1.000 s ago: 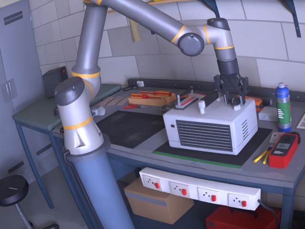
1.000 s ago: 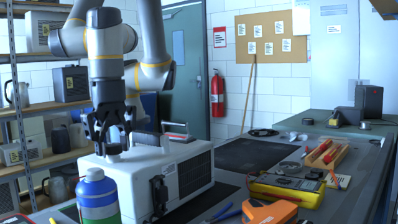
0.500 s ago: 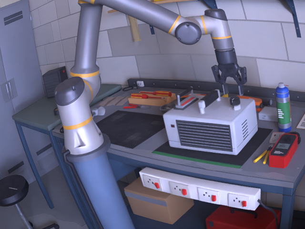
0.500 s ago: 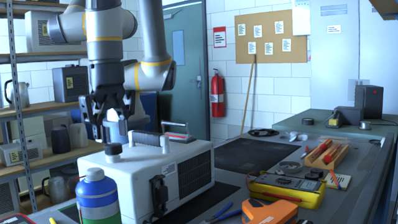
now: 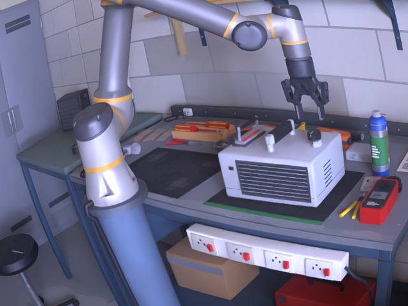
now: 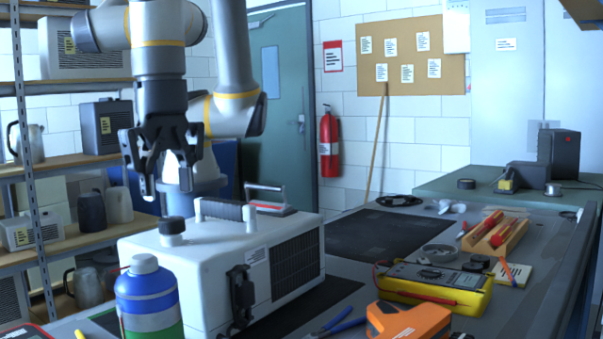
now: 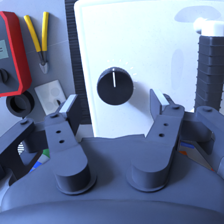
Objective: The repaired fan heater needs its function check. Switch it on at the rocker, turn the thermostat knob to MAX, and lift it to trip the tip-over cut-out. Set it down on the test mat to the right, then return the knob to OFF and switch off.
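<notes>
The white fan heater (image 5: 282, 166) stands on the green-edged test mat (image 5: 286, 202) at the right of the bench. Its black thermostat knob (image 5: 314, 135) (image 6: 171, 225) (image 7: 115, 86) sits on the top near the right end, with the white pointer line aimed at the top of the tick arc in the wrist camera. The ribbed carry handle (image 5: 280, 132) (image 6: 221, 209) (image 7: 210, 70) runs along the top beside it. My gripper (image 5: 309, 116) (image 6: 166, 188) (image 7: 114, 103) hangs open and empty some way above the knob. The rocker switch (image 6: 240, 294) is on the heater's front face.
Behind the heater a rail runs along the tiled wall. A blue spray bottle (image 5: 379, 144), a red meter (image 5: 379, 201) and yellow-handled pliers (image 5: 352, 207) lie to the right. A second dark mat (image 5: 173, 171) lies to the left, with a screwdriver tray (image 5: 202, 130) behind it.
</notes>
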You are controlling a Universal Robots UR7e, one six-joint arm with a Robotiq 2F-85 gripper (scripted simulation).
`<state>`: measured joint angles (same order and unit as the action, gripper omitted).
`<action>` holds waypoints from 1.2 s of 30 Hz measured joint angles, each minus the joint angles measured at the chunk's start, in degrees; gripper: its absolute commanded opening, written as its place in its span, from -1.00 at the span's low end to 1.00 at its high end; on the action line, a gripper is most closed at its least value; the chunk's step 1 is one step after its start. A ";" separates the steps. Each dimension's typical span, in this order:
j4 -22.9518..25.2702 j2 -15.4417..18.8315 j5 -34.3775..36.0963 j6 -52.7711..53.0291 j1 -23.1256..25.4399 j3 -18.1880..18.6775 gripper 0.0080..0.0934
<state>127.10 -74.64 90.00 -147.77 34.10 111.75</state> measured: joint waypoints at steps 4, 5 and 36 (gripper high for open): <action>-0.01 0.01 0.00 0.00 0.00 0.00 0.41; -0.01 0.01 0.00 0.00 0.00 0.00 0.41; -0.03 -0.02 0.00 0.00 0.00 -0.01 -0.06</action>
<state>127.07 -74.66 90.00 -147.77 34.10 111.73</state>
